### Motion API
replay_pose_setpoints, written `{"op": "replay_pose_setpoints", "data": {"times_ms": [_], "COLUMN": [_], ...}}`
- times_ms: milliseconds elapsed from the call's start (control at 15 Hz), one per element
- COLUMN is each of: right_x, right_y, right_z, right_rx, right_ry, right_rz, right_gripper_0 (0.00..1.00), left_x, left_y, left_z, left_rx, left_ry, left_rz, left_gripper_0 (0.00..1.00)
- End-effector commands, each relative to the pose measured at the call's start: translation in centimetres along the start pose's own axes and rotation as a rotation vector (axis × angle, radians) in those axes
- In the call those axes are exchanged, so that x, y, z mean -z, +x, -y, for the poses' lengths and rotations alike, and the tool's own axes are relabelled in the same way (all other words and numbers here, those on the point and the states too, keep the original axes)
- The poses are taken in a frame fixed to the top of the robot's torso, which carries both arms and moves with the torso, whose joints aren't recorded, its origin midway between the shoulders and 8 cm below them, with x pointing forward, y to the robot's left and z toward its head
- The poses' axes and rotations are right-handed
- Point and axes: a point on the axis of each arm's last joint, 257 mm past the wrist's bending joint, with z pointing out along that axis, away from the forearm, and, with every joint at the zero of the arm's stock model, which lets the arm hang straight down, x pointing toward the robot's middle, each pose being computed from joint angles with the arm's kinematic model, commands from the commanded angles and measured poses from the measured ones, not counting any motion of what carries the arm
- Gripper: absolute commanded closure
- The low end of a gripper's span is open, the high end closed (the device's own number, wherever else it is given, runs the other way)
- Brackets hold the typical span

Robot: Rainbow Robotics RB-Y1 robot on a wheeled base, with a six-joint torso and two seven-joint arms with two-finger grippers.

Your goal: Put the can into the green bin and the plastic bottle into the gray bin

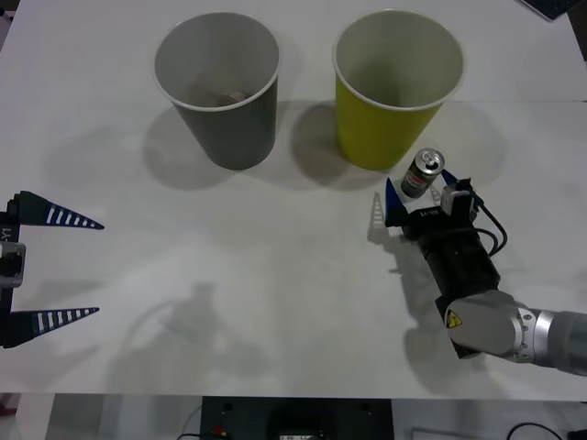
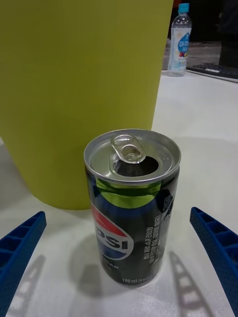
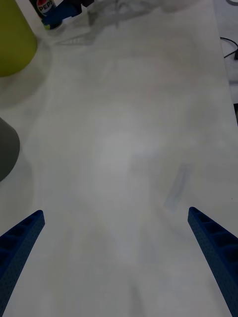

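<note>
Two cups at the back of the white worktop [image 1: 275, 275]: gray bin [image 1: 218, 87] on the robot's left, green bin [image 1: 396, 87] on its right, both upright, standing apart. Something lies in the gray bin's bottom, can't tell what. Can [image 1: 424, 174] stands upright on the worktop just in front of the green bin's base, near but not touching as far as the wrist view shows, pull-tab top already opened.

R gripper [image 1: 413, 197] is low at the can, jaws spread wide w/ one blue finger either side of the can, no contact yet. L gripper [image 1: 69, 266] idles at the worktop's left edge, jaws also wide, holding nothing.

Step in hand, as I judge it: grasp approach on the can. Next move calls for closing squarely on the can body, lifting clear above the green bin's rim, then releasing over its mouth. Risk: knocking the cup on the way up.
</note>
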Motion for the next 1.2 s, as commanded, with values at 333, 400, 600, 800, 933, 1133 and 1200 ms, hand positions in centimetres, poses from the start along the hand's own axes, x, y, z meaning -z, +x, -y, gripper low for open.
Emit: {"op": "replay_pose_setpoints", "data": {"times_ms": [333, 400, 600, 800, 933, 1133, 1200], "right_x": [-2.1, -2.4, -2.9, -3.0, -3.1, -3.2, -3.2], "right_y": [-0.2, -0.3, -0.4, -0.4, -0.5, -0.4, -0.4], "right_z": [-0.2, -0.3, -0.2, -0.3, -0.3, -0.5, -0.4], "right_rx": [-0.005, -0.002, 0.004, 0.012, 0.018, 0.024, 0.026], "right_ry": [0.027, 0.027, 0.032, 0.030, 0.029, 0.023, 0.024], "right_rz": [-0.005, -0.005, -0.003, -0.005, -0.004, -0.011, -0.011], "right_gripper_0": [0.00, 0.00, 0.00, 0.21, 1.00, 1.00, 1.00], "left_x": [0.0, 0.0, 0.0, 0.0, 0.0, 0.0, 0.0], "left_y": [0.0, 0.0, 0.0, 0.0, 0.0, 0.0, 0.0], "left_z": [0.0, 0.0, 0.0, 0.0, 0.0, 0.0, 0.0], "left_rx": [0.000, 0.000, 0.000, 0.000, 0.000, 0.000, 0.000], "left_ry": [0.000, 0.000, 0.000, 0.000, 0.000, 0.000, 0.000], "left_rz": [0.000, 0.000, 0.000, 0.000, 0.000, 0.000, 0.000], "left_gripper_0": [0.00, 0.00, 0.00, 0.00, 0.00, 0.00, 0.00]}}
